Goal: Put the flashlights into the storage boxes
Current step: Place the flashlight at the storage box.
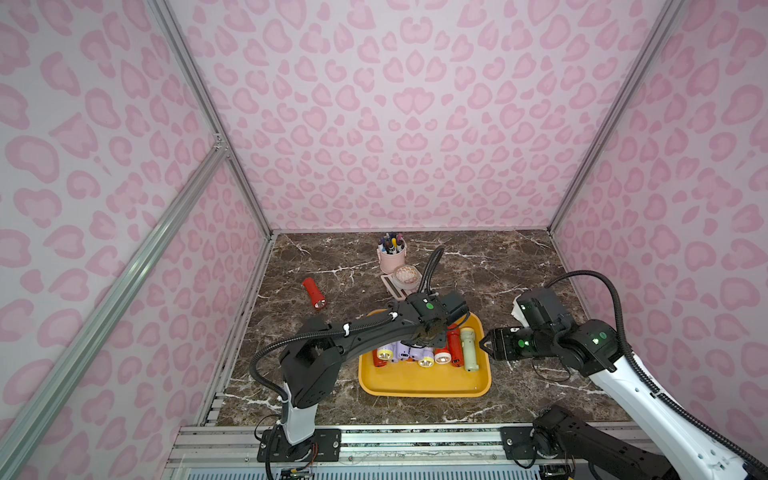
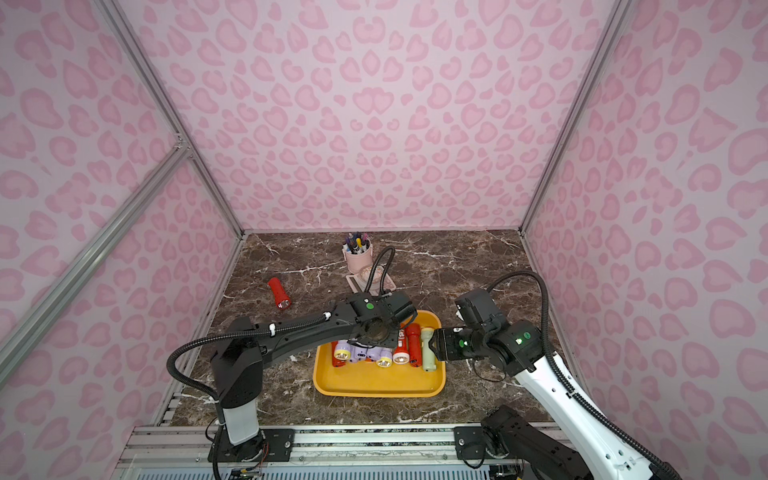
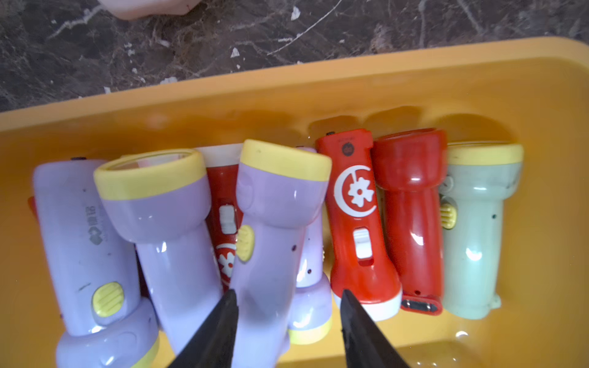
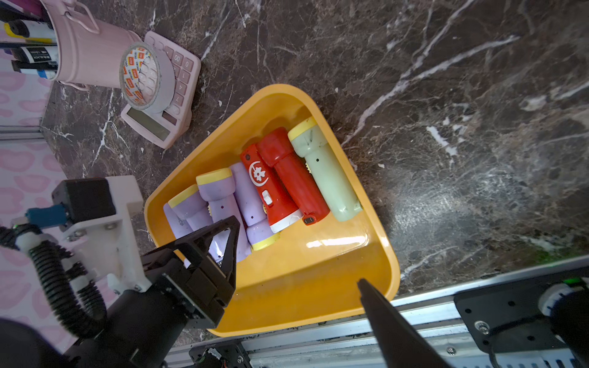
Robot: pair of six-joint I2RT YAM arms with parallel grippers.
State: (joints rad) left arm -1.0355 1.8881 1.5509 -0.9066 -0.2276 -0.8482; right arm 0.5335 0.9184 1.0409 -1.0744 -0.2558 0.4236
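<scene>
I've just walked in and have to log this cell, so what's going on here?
The robot is gathering flashlights into the yellow tray. The left gripper is over the tray, its jaws open around a lilac flashlight that lies on top of the others packed at the tray's far end. The right gripper hangs empty beside the tray, jaws apart. One red flashlight lies out on the table, not yet put away.

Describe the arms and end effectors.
Left arm: black links, white base segment, green dot, ribbed black cable. Right arm: white link, black joints, green lights, ribbed cable. Left end effector and right end effector: black pointed fingers.
</scene>
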